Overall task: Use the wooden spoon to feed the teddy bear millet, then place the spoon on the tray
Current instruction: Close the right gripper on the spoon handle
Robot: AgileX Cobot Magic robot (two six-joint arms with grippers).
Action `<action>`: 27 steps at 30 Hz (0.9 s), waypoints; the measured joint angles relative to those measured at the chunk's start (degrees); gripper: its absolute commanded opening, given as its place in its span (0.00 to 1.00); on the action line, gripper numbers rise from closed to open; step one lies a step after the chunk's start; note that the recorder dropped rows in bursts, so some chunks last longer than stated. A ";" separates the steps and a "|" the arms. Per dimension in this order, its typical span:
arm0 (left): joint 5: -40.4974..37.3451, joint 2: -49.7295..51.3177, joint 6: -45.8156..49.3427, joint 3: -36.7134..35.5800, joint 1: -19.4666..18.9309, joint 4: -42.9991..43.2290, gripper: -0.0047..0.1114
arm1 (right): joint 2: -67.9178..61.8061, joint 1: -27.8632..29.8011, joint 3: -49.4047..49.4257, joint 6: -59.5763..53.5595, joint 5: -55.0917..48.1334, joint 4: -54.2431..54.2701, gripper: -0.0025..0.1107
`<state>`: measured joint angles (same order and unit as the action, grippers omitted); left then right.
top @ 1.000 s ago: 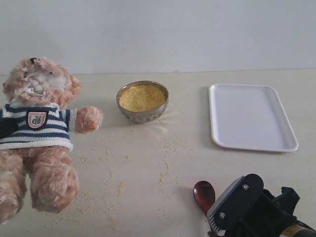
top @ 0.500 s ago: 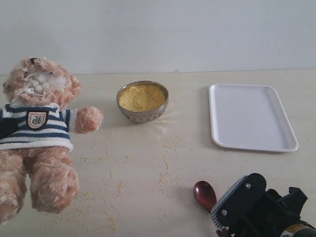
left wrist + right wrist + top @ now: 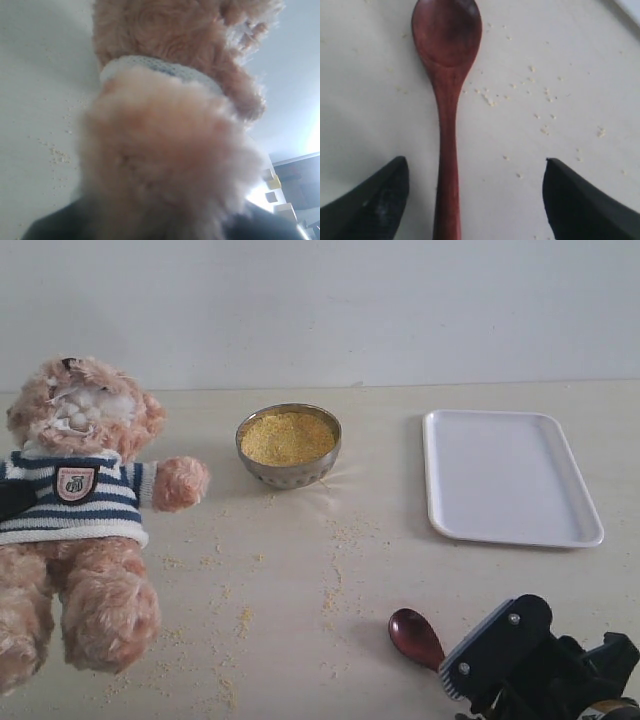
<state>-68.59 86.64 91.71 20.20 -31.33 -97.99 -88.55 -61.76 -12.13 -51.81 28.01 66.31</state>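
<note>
The teddy bear (image 3: 80, 510) sits at the left, its muzzle torn with white stuffing showing. My left gripper (image 3: 8, 496) is a dark shape at the bear's arm. In the left wrist view the bear's fur (image 3: 165, 150) fills the space between the jaws, which are shut on it. The millet (image 3: 287, 437) is heaped in the steel bowl (image 3: 289, 472). The wooden spoon (image 3: 416, 638) lies flat on the table. My right gripper (image 3: 473, 162) is open, one finger on each side of the spoon handle (image 3: 447, 165), touching nothing. The white tray (image 3: 508, 476) lies at the right, with nothing on it.
Loose millet grains (image 3: 340, 540) are scattered over the tabletop between the bear, the bowl and the spoon. A plain pale wall runs behind the table.
My right gripper has drawn back toward the near right corner along the spoon handle, and the spoon has turned. The bear and left gripper have not moved.
</note>
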 measured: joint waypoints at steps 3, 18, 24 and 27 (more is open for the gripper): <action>0.00 0.00 0.00 0.00 0.00 0.00 0.08 | 0.00 0.00 0.00 0.00 -1.38 0.00 0.44; 0.00 0.00 0.04 0.00 0.00 -0.35 0.08 | 0.21 0.00 -0.23 -0.20 -4.64 0.00 0.32; 0.00 0.00 0.04 0.00 0.00 -0.35 0.08 | 0.21 0.00 -0.47 0.08 -6.39 -0.10 0.02; 0.00 0.00 0.04 0.00 0.00 -0.35 0.08 | 0.21 0.00 -0.47 1.18 -6.18 -0.22 0.02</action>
<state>-68.59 86.64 91.76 20.20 -31.33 -98.34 -88.35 -61.76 -12.60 -50.63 21.83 66.09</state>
